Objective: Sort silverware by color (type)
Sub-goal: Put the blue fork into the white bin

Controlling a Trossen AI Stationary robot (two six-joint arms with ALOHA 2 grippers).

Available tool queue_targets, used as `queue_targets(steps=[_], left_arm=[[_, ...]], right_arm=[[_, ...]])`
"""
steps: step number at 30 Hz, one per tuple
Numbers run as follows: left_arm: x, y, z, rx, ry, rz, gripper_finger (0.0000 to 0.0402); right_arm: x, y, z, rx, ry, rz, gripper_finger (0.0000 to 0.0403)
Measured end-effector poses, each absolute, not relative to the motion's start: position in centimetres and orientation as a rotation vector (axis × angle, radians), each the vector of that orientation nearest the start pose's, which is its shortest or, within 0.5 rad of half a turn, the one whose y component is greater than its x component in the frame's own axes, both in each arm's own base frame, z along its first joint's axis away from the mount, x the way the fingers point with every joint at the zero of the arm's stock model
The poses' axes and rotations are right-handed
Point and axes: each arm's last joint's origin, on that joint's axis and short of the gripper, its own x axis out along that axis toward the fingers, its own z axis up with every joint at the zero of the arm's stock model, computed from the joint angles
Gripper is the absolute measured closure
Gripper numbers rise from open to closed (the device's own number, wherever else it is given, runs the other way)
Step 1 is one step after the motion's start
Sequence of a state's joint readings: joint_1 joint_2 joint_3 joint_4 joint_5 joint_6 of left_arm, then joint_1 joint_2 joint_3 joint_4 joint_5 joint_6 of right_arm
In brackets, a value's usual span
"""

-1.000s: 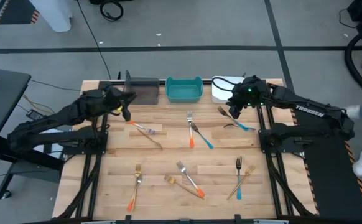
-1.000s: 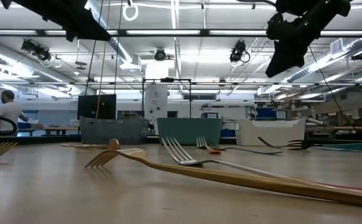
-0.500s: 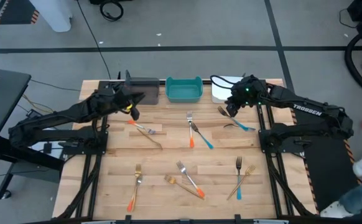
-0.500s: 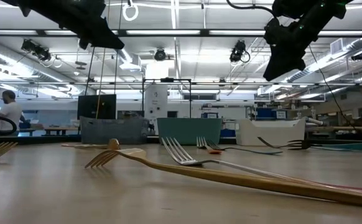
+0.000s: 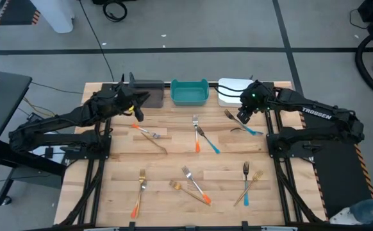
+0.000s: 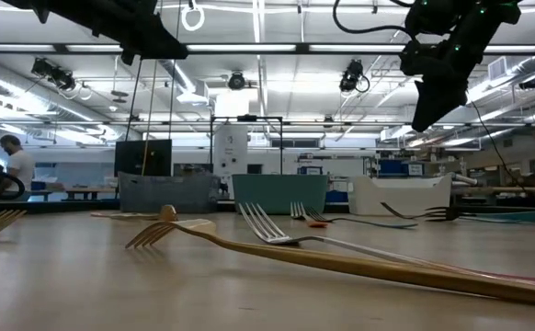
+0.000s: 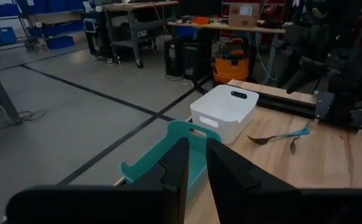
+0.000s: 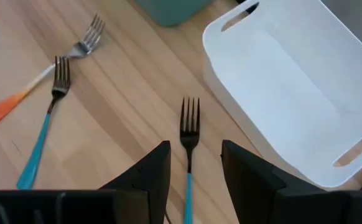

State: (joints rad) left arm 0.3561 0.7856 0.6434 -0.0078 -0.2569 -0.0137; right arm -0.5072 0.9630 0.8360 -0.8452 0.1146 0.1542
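Right gripper (image 5: pixel 243 116) hangs over the tabletop's (image 5: pixel 174 160) far right corner, fingers spread, nothing between them. Right under it lies a blue-handled fork (image 8: pixel 188 134), slim, dark silver tines aimed at the white bin (image 8: pixel 293 93) just beside it. Out toward the middle, an orange-handled fork (image 5: pixel 197 133) and another blue-handled fork (image 5: pixel 207 140) lie crossed. Left gripper (image 5: pixel 137 110) is up at the far left edge by the grey bin (image 5: pixel 147 92), fingers nearly pressed together, empty; the teal bin (image 5: pixel 190 92) sits between the other two. More forks are scattered along the near edge, a gold fork (image 6: pixel 341 261) among them.
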Motion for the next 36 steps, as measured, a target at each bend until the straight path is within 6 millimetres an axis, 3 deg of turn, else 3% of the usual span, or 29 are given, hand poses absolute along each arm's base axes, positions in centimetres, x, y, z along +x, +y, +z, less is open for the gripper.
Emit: queue_targets(steps=[36], left_arm=[[16.53,6.95,30.13,-0.079,0.122,0.620,0.0338]], right_arm=[[15.51,-8.99,27.26,0.320,0.860,-0.645,0.0253]])
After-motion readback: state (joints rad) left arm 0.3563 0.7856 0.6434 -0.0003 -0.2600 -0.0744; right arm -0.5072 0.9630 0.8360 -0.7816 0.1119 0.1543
